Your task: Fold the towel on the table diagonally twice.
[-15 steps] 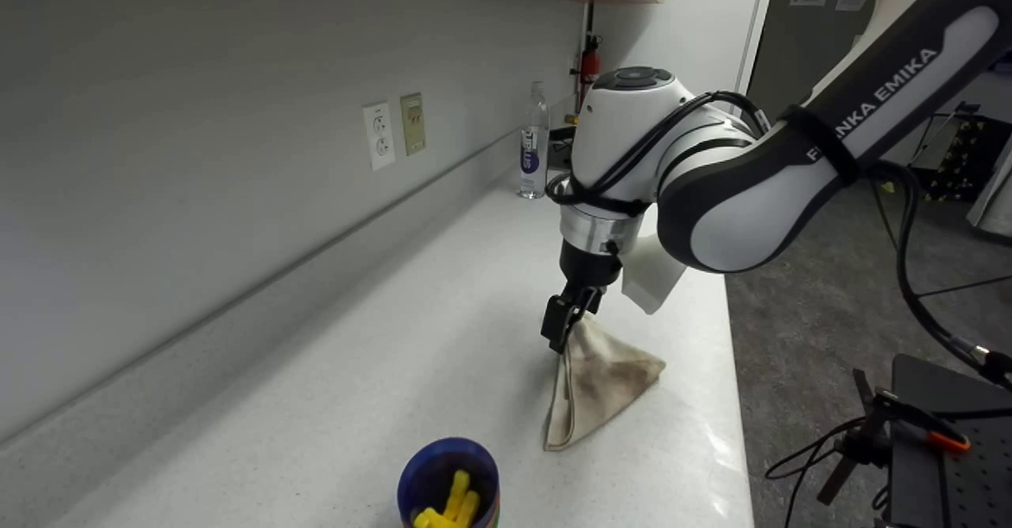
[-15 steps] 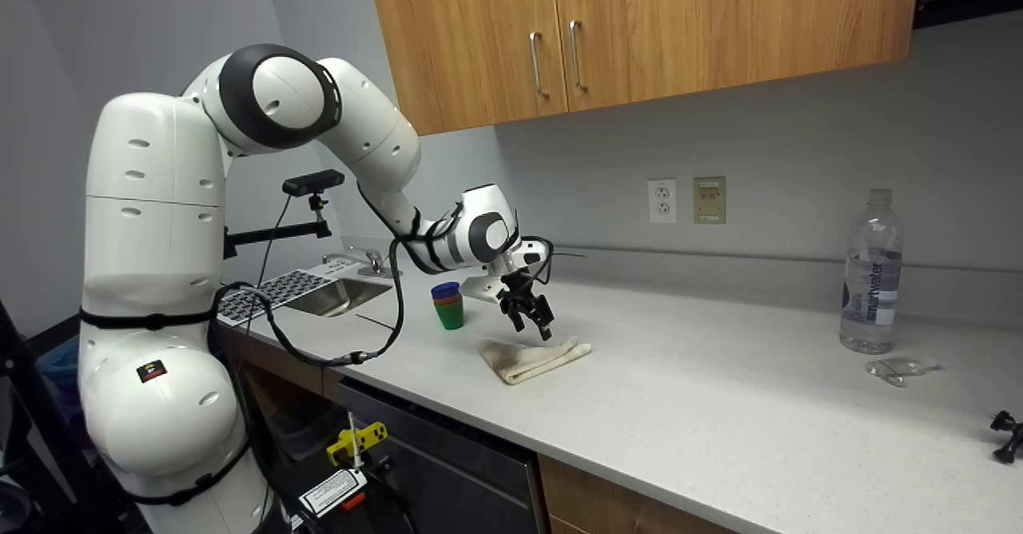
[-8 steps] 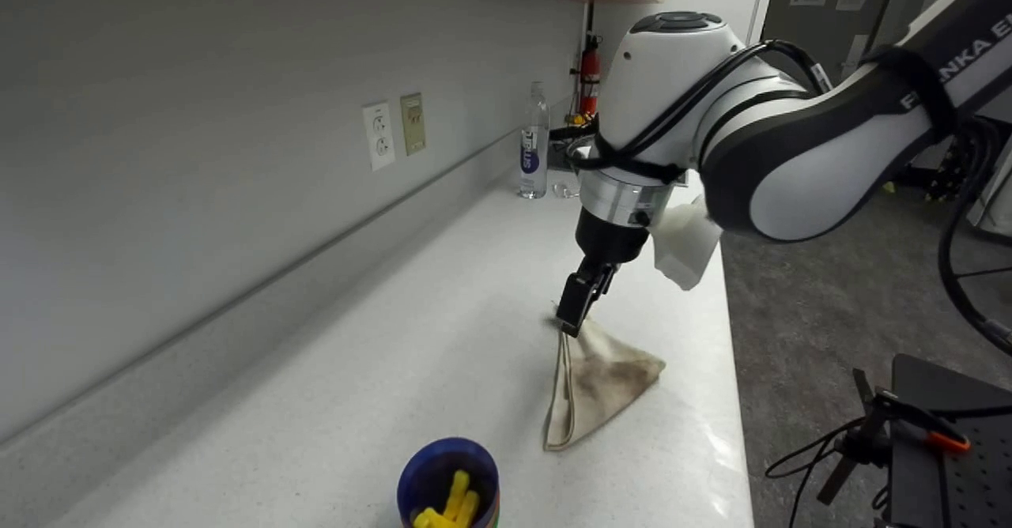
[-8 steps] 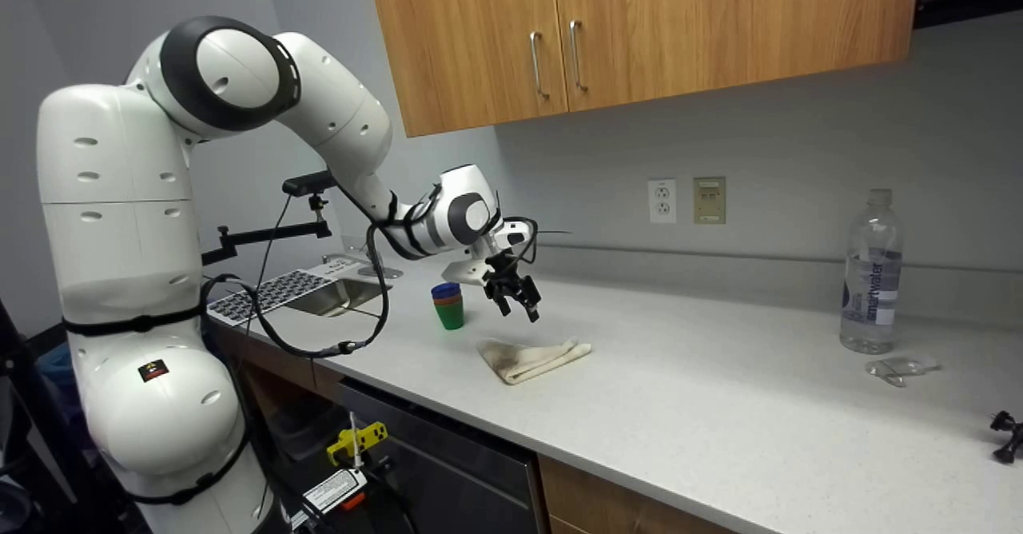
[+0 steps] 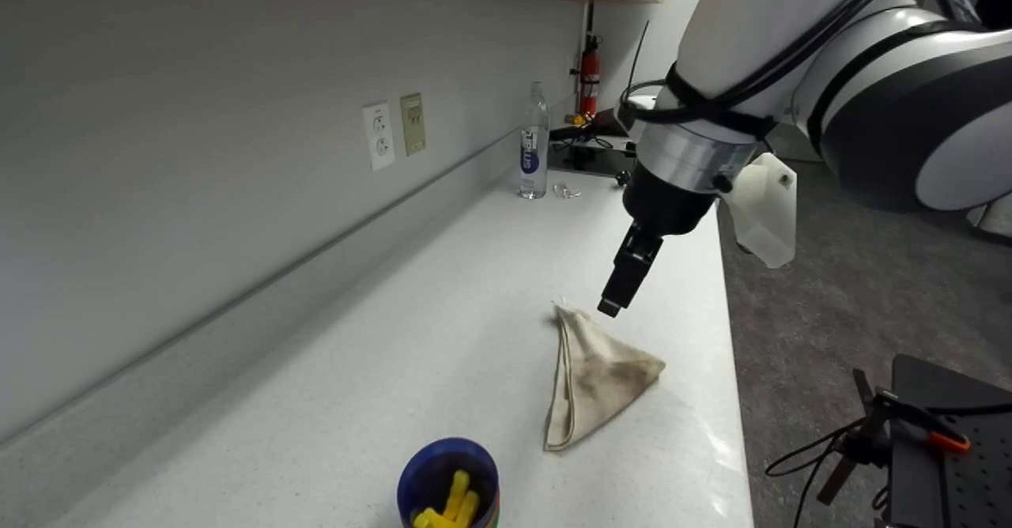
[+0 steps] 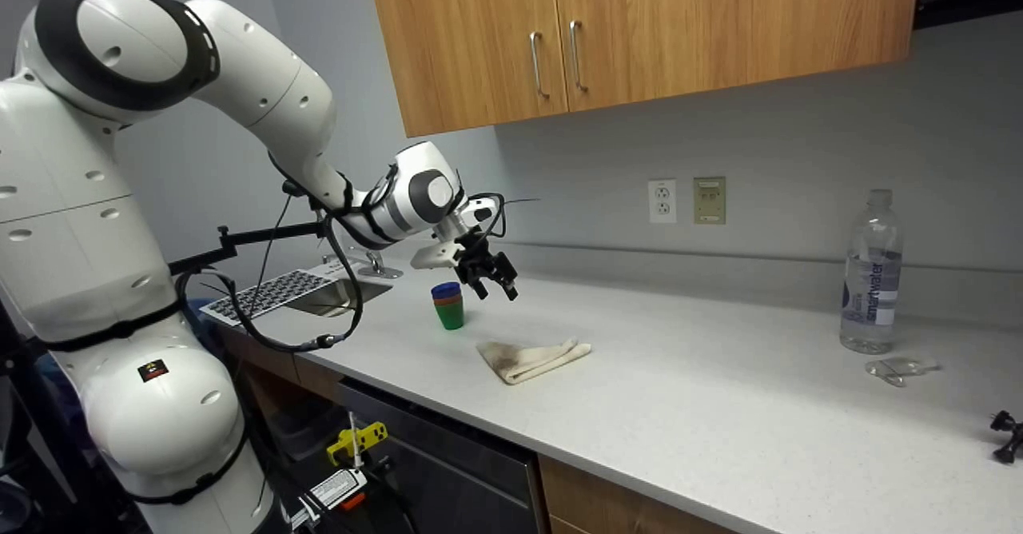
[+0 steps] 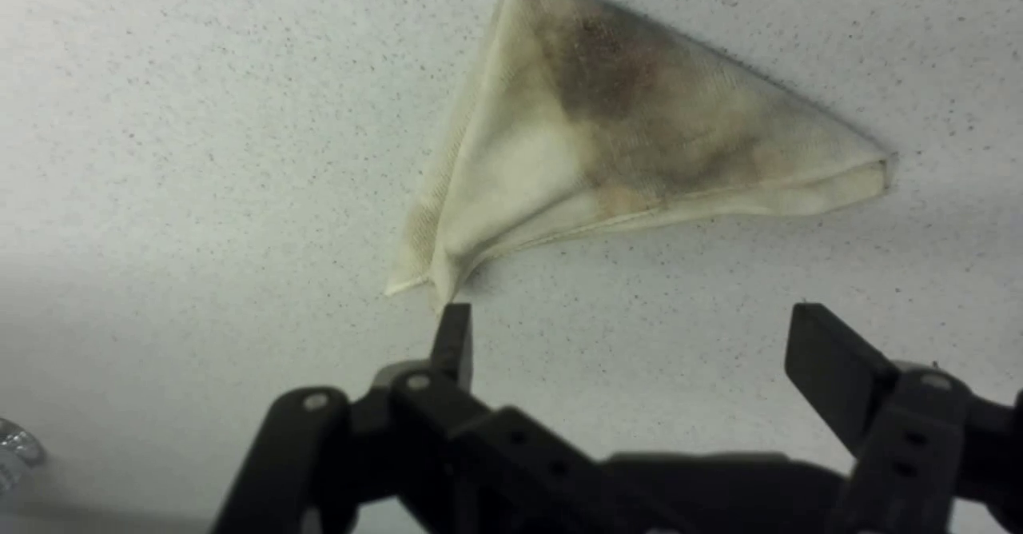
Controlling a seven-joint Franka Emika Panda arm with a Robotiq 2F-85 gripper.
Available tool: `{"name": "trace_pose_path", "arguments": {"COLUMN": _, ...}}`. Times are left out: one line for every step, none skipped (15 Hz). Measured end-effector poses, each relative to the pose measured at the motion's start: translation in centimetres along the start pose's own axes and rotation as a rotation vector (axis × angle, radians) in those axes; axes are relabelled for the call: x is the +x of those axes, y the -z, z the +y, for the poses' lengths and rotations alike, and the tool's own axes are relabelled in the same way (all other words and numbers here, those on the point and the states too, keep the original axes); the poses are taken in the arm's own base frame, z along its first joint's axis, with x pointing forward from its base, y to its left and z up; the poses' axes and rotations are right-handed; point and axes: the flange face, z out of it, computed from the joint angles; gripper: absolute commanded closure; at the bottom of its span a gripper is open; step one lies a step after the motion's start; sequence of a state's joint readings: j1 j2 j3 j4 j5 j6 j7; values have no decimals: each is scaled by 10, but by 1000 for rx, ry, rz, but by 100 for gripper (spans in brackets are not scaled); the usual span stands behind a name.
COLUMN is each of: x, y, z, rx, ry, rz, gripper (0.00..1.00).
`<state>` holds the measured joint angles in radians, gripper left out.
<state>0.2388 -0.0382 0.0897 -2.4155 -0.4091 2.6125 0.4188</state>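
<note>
The cream towel [image 5: 602,379] with a brown stain lies on the white counter, folded into a rough triangle with layered edges. It also shows in an exterior view [image 6: 534,360] and in the wrist view [image 7: 551,154], where its narrow corner points toward my left finger. My gripper [image 7: 630,314] is open, with a wide gap between the fingers and nothing in it. In both exterior views the gripper [image 5: 610,307] [image 6: 497,294] hangs above the counter, apart from the towel. The underside of the towel is hidden.
A stack of cups, blue on top [image 5: 449,465] and green at the bottom [image 6: 451,316], holds yellow pieces. A water bottle [image 6: 871,278] stands near the wall with a small clear object [image 6: 899,369] beside it. Wooden cabinets [image 6: 655,30] hang above. A sink [image 6: 336,297] lies beyond the cups.
My gripper has risen and drawn back from the towel, with the arm pulling away toward its base. The towel's corner now shows uncovered. The towel lies nearly unchanged.
</note>
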Motion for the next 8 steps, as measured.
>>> {"name": "trace_pose_path", "arguments": {"x": -5, "y": 6, "z": -2, "rx": -4, "ry": 5, "rz": 10, "gripper": 0}}
{"name": "trace_pose_path", "arguments": {"x": -9, "y": 11, "z": -4, "rx": -8, "ry": 6, "rz": 17, "gripper": 0}}
{"name": "trace_pose_path", "arguments": {"x": -12, "y": 15, "z": -5, "rx": -9, "ry": 6, "rz": 21, "gripper": 0}}
{"name": "trace_pose_path", "arguments": {"x": -14, "y": 16, "z": -5, "rx": -10, "ry": 6, "rz": 22, "gripper": 0}}
{"name": "trace_pose_path", "arguments": {"x": -15, "y": 17, "z": -5, "rx": -11, "ry": 6, "rz": 23, "gripper": 0}}
{"name": "trace_pose_path", "arguments": {"x": -15, "y": 17, "z": -4, "rx": -11, "ry": 5, "rz": 22, "gripper": 0}}
{"name": "trace_pose_path", "arguments": {"x": -15, "y": 16, "z": -4, "rx": -11, "ry": 4, "rz": 22, "gripper": 0}}
{"name": "trace_pose_path", "arguments": {"x": -15, "y": 16, "z": -3, "rx": -11, "ry": 4, "rz": 22, "gripper": 0}}
